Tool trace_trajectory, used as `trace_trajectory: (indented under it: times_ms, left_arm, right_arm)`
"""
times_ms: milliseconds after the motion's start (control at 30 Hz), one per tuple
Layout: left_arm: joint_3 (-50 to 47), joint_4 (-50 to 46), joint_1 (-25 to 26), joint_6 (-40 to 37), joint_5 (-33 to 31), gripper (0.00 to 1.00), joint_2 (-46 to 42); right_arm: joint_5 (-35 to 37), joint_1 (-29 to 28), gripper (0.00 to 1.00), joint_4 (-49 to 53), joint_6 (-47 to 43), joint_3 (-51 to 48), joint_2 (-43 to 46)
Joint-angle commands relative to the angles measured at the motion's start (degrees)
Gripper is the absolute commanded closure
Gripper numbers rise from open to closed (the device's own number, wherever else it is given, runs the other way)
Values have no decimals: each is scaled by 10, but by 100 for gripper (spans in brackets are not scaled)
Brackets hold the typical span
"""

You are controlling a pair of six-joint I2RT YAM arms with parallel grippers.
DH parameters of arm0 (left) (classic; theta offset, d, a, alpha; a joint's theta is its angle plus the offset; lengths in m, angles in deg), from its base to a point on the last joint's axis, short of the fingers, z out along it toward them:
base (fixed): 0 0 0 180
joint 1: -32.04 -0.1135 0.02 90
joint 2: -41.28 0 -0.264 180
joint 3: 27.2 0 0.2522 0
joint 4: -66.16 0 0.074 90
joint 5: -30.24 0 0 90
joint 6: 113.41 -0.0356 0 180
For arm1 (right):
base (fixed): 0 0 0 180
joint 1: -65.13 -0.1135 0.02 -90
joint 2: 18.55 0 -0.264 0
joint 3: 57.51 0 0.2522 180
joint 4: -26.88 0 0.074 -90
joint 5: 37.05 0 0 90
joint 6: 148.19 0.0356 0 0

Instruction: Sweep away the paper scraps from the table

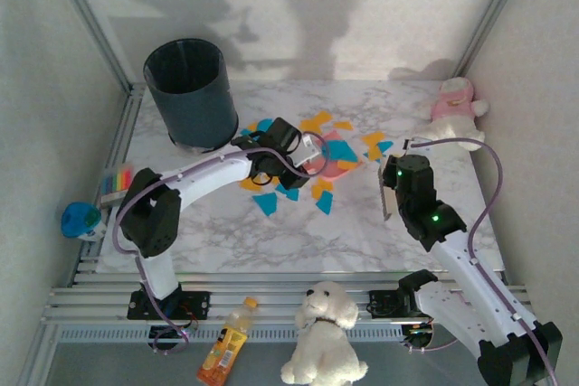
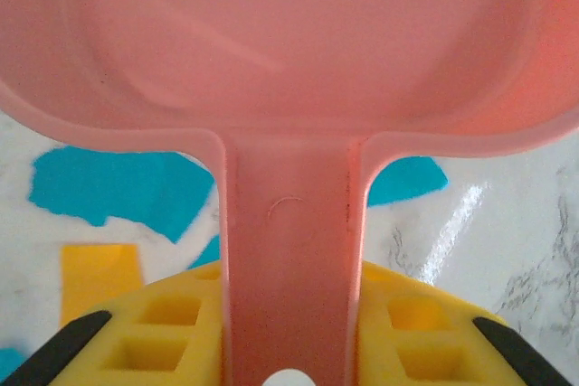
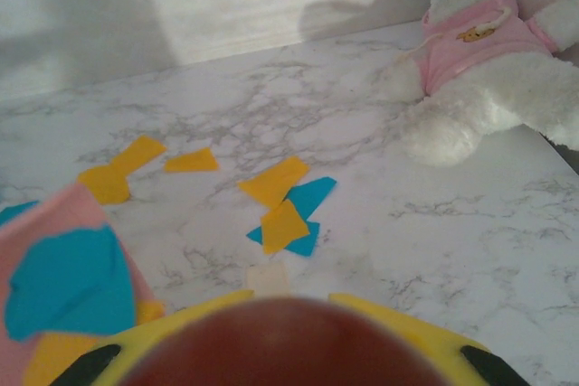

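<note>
Marble-veined white table [image 1: 362, 241], silver rail frame [image 1: 271, 300], pale shadowed walls [image 1: 380, 15]

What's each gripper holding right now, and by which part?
Left gripper clamps the pink plastic dustpan by its flat handle. Right gripper is shut on a blurred reddish-brown rounded thing; which part cannot be told.
</note>
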Motion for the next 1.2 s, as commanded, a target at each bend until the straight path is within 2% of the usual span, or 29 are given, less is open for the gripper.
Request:
trace_trajectory:
  times_ms: [0,300,500,767,1000,1167]
  left_arm:
    - [4,30,-22,45,38,100,-35]
    - [15,53,-91,85,139,100,-68]
    - [31,76,-113,118,121,100,-95]
    - [94,57,-156,169,101,100,-102]
    - [137,57,-204,212,145,100,-98]
    - [156,89,-246,279,192,100,-89]
  right_arm:
    - [-8,-2,100,-12,-3,17,-2]
    - [-34,-1,100,-15,-2,18,-18]
    - [-45,-2,100,-17,-2,19,-24]
    - [-53,-2,100,-19,-1,20,-25]
    - [-61,-2,100,-17,1,22,-28]
    - [-63,-1,100,-12,3,27,-35]
